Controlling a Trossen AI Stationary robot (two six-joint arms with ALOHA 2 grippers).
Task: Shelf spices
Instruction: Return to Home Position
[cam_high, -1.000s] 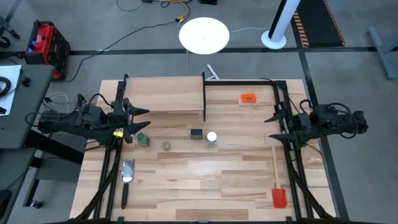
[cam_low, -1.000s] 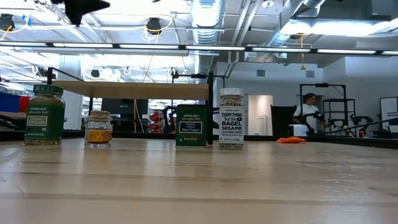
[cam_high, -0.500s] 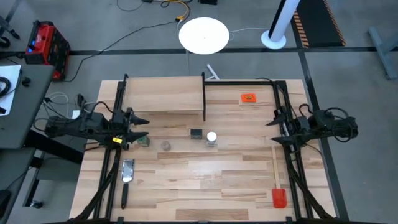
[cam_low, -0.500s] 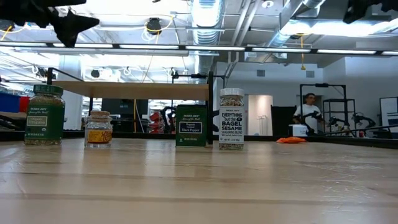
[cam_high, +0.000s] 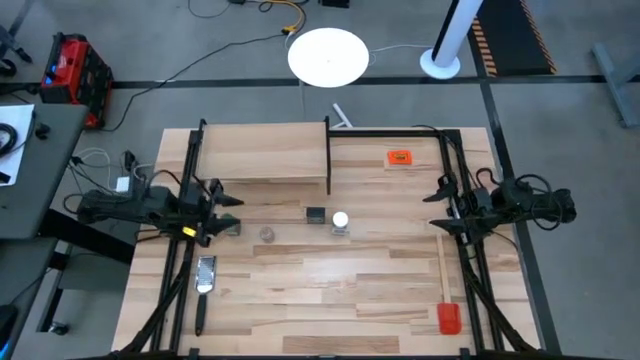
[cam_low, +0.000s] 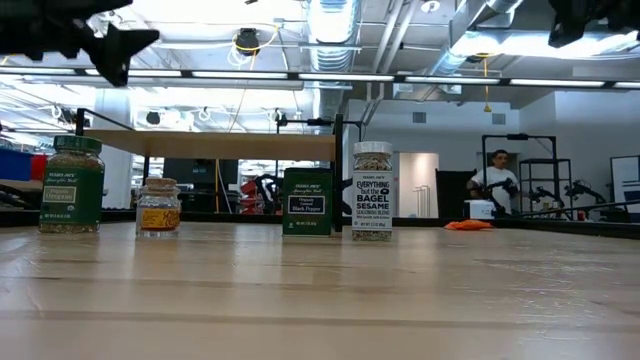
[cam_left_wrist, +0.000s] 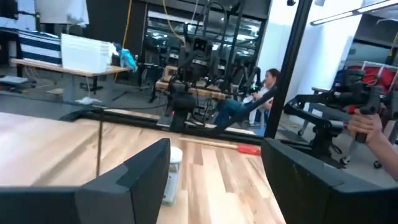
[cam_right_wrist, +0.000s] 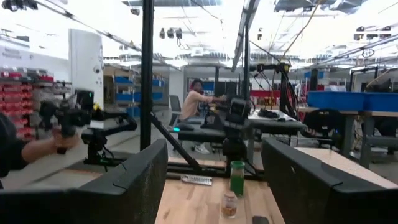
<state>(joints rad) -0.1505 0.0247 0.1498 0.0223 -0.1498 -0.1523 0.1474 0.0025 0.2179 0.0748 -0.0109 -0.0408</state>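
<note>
On the light-wood desk (cam_high: 350, 290), four small spice containers (cam_low: 307, 201) stand beside the long light-wood, black-framed shelf (cam_high: 262, 152); the left tool (cam_high: 230, 211) and right tool (cam_high: 437, 204) are released.

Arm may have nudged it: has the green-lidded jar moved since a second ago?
No. The green-lidded jar keeps its gap to the brownish jar; the open left gripper hangs above it, the right gripper near the right edge of the table.

Premises: a robotics workshop. Noted: exposed silver ceiling duct (cam_low: 330, 25), grey concrete floor (cam_high: 560, 110), red tool case (cam_high: 68, 62). Further black robot rigs (cam_left_wrist: 180, 102) stand beyond the bench.
</note>
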